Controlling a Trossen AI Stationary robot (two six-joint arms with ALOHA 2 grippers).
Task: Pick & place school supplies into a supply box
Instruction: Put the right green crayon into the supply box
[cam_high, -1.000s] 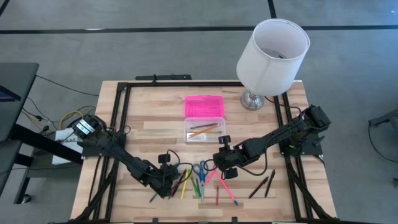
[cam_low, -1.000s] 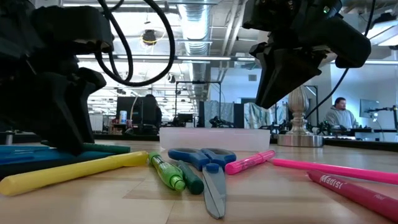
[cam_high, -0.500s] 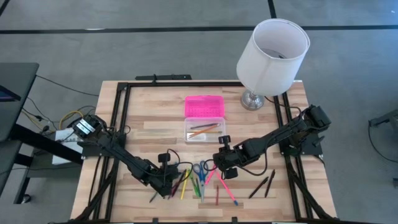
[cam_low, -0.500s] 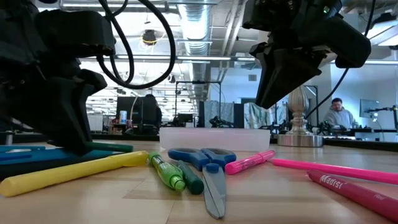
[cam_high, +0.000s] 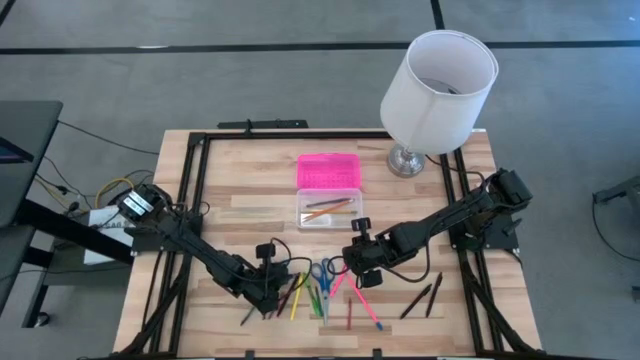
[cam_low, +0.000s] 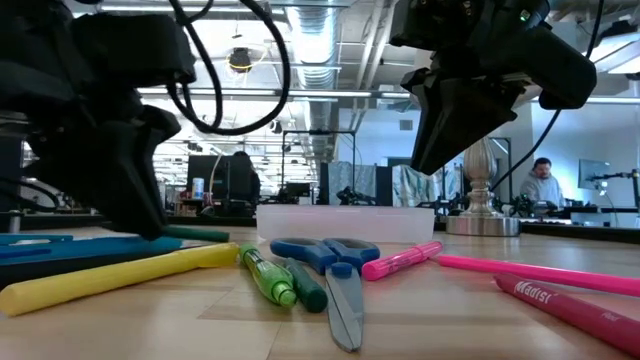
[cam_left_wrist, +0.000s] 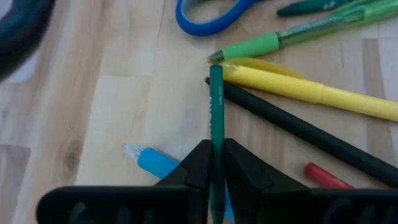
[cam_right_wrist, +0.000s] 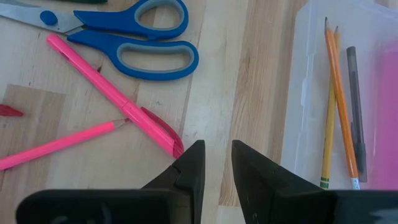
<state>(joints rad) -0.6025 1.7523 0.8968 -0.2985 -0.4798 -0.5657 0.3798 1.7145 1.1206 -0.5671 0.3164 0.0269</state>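
Pens, pencils and blue-handled scissors (cam_high: 322, 272) lie in a loose heap near the table's front edge. My left gripper (cam_high: 272, 292) stands at the heap's left side, shut on a dark green pen (cam_left_wrist: 216, 106). Beside that pen lie a yellow highlighter (cam_left_wrist: 311, 93), a black pen (cam_left_wrist: 298, 130) and a blue pen (cam_left_wrist: 152, 162). My right gripper (cam_high: 358, 262) hovers open above bare wood between the scissors (cam_right_wrist: 137, 43) and the supply box. The supply box has a clear base (cam_high: 328, 210) holding a few pencils (cam_right_wrist: 333, 93), with its pink lid (cam_high: 328, 171) flat behind it. My left gripper pinches the dark green pen's shaft (cam_left_wrist: 216, 140) between its two fingers (cam_left_wrist: 198, 167). The fingers slant down from the table's left and lie along the pen. The pen's free end (cam_left_wrist: 216, 71) points into the heap, next to the yellow highlighter; whether it is off the wood I cannot tell.
A lamp with a white shade (cam_high: 438, 90) stands at the far right corner. Two dark pens (cam_high: 420, 298) lie apart at the near right. A pink pen and a pink pencil lie beside the scissors. Black frame rails (cam_high: 195, 190) run along the table's sides.
My left gripper has shut on the dark green pen and edged slightly toward the heap. The pen's free end has shifted a little with it. My right gripper has kept still.
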